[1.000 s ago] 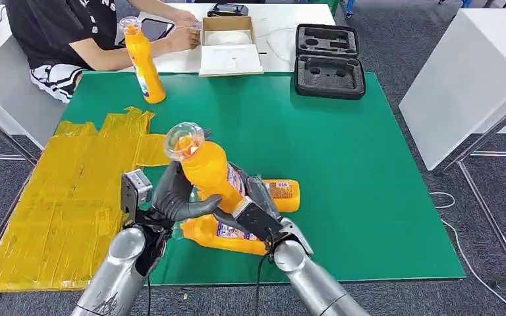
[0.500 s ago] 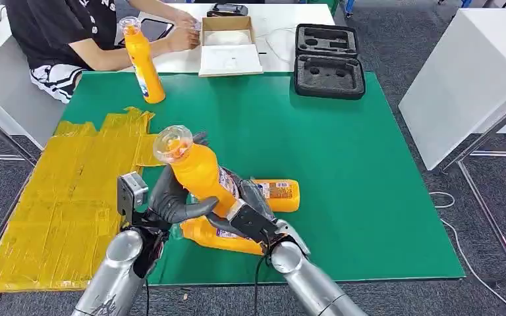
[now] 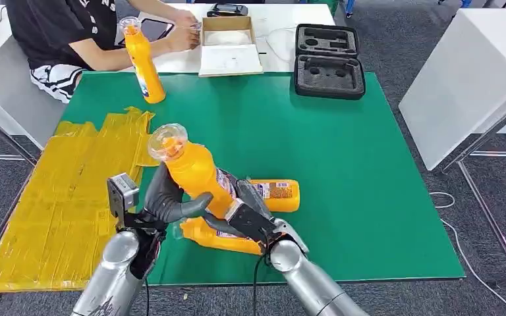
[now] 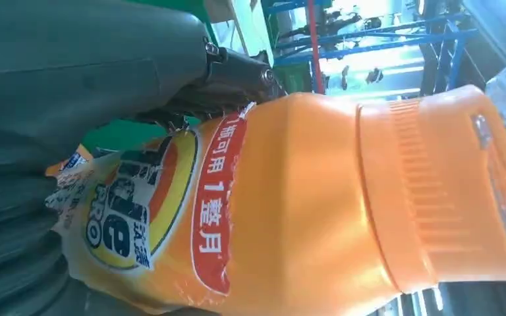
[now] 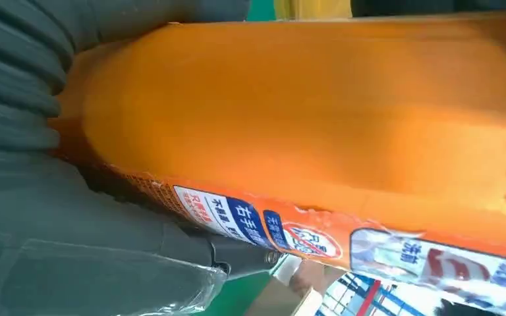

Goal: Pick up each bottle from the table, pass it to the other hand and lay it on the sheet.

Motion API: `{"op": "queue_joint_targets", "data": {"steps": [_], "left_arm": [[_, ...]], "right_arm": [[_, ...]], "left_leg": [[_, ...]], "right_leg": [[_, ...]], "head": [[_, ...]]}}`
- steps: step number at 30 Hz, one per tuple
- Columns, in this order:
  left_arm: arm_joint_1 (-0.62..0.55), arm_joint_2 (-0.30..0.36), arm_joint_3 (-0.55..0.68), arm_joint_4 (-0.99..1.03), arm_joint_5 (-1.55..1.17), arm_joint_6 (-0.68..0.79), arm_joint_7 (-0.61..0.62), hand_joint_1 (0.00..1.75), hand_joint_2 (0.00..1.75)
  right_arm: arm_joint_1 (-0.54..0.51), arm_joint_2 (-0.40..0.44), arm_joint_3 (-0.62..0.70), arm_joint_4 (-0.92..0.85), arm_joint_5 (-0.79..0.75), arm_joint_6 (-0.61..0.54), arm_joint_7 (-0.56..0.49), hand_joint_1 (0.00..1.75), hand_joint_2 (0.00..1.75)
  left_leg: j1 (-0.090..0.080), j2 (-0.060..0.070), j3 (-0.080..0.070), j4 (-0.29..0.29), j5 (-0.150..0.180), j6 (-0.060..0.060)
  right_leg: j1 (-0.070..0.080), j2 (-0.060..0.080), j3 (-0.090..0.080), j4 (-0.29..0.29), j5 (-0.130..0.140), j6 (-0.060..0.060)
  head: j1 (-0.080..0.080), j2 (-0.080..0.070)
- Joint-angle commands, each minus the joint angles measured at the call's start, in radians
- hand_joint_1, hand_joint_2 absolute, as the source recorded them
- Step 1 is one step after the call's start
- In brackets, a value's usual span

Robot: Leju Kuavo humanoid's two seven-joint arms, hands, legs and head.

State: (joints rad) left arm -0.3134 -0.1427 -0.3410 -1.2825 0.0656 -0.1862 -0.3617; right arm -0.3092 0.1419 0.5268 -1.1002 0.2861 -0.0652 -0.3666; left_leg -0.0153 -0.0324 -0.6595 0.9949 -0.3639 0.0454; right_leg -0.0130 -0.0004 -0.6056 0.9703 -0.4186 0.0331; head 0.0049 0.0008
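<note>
The held bottle (image 3: pixel 194 172) has drifted left and tipped a bit more toward the yellow sheet (image 3: pixel 59 197) since a second ago, and both arms have slid left with it. We see the left hand (image 3: pixel 168 197) wrapped around the bottle's middle, fingers closed on it. The right hand (image 3: pixel 247 214) sits against the lower body, fingers on the label side, so both hands hold the same bottle, mid-handover. The bottle hangs above the near part of the green tabletop (image 3: pixel 342 184), cap up and leaning left, just right of the sheet's edge.

A second bottle (image 3: pixel 227 238) lies on the tabletop under the hands, a third (image 3: pixel 275 195) lies just behind them, and a fourth (image 3: pixel 141 62) stands at the far left near a seated person (image 3: pixel 72 33).

We judge the step to be releasing from the right hand. To do it well, we keep the left hand's hold firm on the middle before the right fingers open, then pull the right hand back to the right without knocking the lying bottles. After that we carry left and lay it flat, fully on the sheet.
</note>
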Motion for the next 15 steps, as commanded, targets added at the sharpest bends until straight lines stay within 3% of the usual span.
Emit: {"op": "queue_joint_targets", "data": {"steps": [1, 8, 9, 10, 15], "left_arm": [[-0.024, 0.015, 0.008, 0.007, 0.002, 0.005, -0.017, 1.75, 1.75], [-0.018, 0.012, 0.027, -0.016, 0.001, 0.007, -0.011, 1.75, 1.75], [-0.015, 0.013, 0.030, -0.022, 0.000, 0.009, -0.013, 1.75, 1.75], [-0.013, 0.014, 0.033, -0.026, -0.008, 0.018, -0.018, 1.75, 1.75], [-0.012, 0.020, 0.042, -0.037, -0.078, 0.092, -0.050, 1.75, 1.75]], "right_arm": [[-0.017, -0.028, 0.020, 0.043, -0.009, -0.007, -0.012, 1.75, 1.75], [-0.015, -0.032, 0.014, 0.030, -0.007, -0.019, -0.013, 1.75, 1.75], [-0.010, -0.031, 0.008, 0.023, -0.010, -0.026, -0.016, 1.40, 1.75], [-0.004, -0.029, -0.001, 0.014, -0.014, -0.038, -0.021, 0.00, 1.75], [0.018, -0.047, -0.018, -0.053, -0.013, -0.052, -0.030, 0.00, 1.75]], "left_leg": [[0.001, 0.003, 0.006, 0.001, -0.004, -0.004], [0.001, 0.003, 0.005, 0.002, -0.003, -0.004], [0.001, 0.002, 0.004, 0.001, -0.002, -0.003], [0.002, 0.005, 0.009, 0.003, -0.006, -0.005], [0.001, 0.001, 0.003, 0.001, -0.002, -0.003]], "right_leg": [[0.002, 0.001, 0.007, -0.001, -0.003, -0.002], [0.002, 0.000, 0.006, 0.000, -0.003, -0.002], [0.001, 0.000, 0.004, -0.001, -0.001, -0.001], [0.002, 0.001, 0.009, 0.001, -0.004, -0.002], [0.001, -0.001, 0.004, 0.000, -0.002, -0.001]], "head": [[0.000, 0.000], [0.000, 0.000], [0.000, 0.000], [0.000, 0.000], [0.000, 0.000]]}}
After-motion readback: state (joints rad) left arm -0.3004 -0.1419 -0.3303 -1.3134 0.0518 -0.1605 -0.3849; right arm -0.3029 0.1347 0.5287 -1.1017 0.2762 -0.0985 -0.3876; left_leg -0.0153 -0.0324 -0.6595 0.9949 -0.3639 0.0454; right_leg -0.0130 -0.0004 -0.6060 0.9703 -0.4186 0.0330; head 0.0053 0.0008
